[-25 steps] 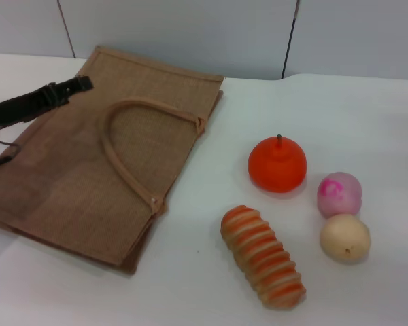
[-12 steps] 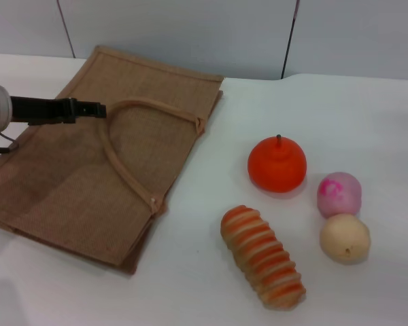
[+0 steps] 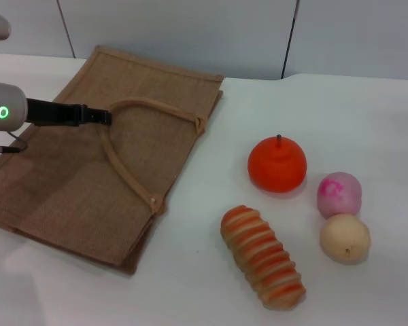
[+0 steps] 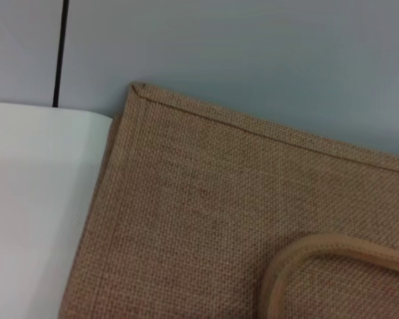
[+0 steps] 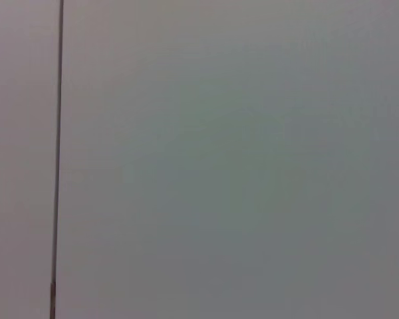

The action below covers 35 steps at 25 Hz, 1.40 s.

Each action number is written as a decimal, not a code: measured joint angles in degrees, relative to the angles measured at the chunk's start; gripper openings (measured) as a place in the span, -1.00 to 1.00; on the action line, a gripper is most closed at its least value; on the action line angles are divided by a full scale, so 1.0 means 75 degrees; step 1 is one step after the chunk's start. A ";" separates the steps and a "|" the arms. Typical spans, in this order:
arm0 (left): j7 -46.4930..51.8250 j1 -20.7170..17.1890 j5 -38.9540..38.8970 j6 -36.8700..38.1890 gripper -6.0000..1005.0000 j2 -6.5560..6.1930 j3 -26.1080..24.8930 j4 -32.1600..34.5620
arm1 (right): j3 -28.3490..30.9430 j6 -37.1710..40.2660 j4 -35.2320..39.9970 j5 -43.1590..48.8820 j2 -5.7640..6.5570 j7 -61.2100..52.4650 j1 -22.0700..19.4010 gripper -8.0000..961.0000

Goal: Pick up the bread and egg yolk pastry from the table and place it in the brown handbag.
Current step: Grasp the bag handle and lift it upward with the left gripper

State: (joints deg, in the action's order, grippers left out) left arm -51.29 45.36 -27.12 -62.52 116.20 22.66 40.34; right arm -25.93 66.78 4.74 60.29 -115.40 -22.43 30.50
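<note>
At the left, the left gripper (image 3: pixel 102 116) is held low over the brown handbag (image 3: pixel 68 183), its tip just beside the loop handle (image 3: pixel 126 178); whether its fingers are spread or pressed together cannot be told, and nothing is seen held. The step in hand is judged to be the opening of the bag, so the handle must be taken next. To the right, the bread (image 3: pixel 262 257) and the egg yolk pastry (image 3: pixel 345 238) are lying on the table (image 3: pixel 367 115), not yet picked up, and the right gripper is not seen.

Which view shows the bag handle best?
Head view: the handle shows as a full loop lying on the brown bag, with the left gripper at its top end. Left wrist view catches only one curved stretch. Right wrist view shows none of it.
</note>
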 joint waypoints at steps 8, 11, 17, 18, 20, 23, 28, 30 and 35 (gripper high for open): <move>0.0018 0.0158 0.0000 0.0675 0.62 0.0004 0.0842 -0.0449 | 0.0000 -0.0195 0.0000 0.0001 -0.0011 0.0000 0.0077 0.84; -0.0018 0.0200 0.0000 0.0963 0.62 0.0010 0.1096 -0.0627 | 0.0000 -0.0200 0.0000 0.0004 -0.0012 0.0001 0.0085 0.84; -0.0044 0.0287 0.0077 0.1632 0.57 0.0020 0.1746 -0.1044 | 0.0000 -0.0200 0.0000 -0.0001 -0.0003 -0.0004 0.0088 0.84; -0.0045 0.0294 0.0077 0.1705 0.56 0.0029 0.1837 -0.1083 | 0.0000 -0.0200 0.0000 -0.0002 -0.0003 0.0001 0.0088 0.84; -0.0029 0.0308 0.0060 0.1881 0.54 0.0037 0.1983 -0.1174 | 0.0000 -0.0200 0.0000 -0.0008 -0.0002 0.0005 0.0087 0.84; 0.0041 0.0316 0.0034 0.2006 0.51 0.0039 0.2043 -0.1233 | 0.0000 -0.0200 -0.0001 -0.0002 -0.0006 0.0005 0.0077 0.84; 0.0282 0.0284 0.0023 0.1974 0.46 0.0038 0.2010 -0.1161 | 0.0000 -0.0198 0.0001 0.0001 -0.0012 0.0005 0.0012 0.84; 0.0363 0.0263 0.0013 0.1987 0.44 0.0037 0.1977 -0.1132 | 0.0000 -0.0197 0.0001 0.0000 -0.0009 0.0005 -0.0007 0.84; 0.0426 0.0196 -0.0003 0.1922 0.39 0.0033 0.1969 -0.0969 | 0.0000 -0.0196 0.0001 0.0000 -0.0002 0.0005 -0.0021 0.84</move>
State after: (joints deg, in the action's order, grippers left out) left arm -48.10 46.83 -27.14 -48.11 116.45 37.43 33.07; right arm -25.93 65.31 4.75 60.29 -115.41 -22.39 30.34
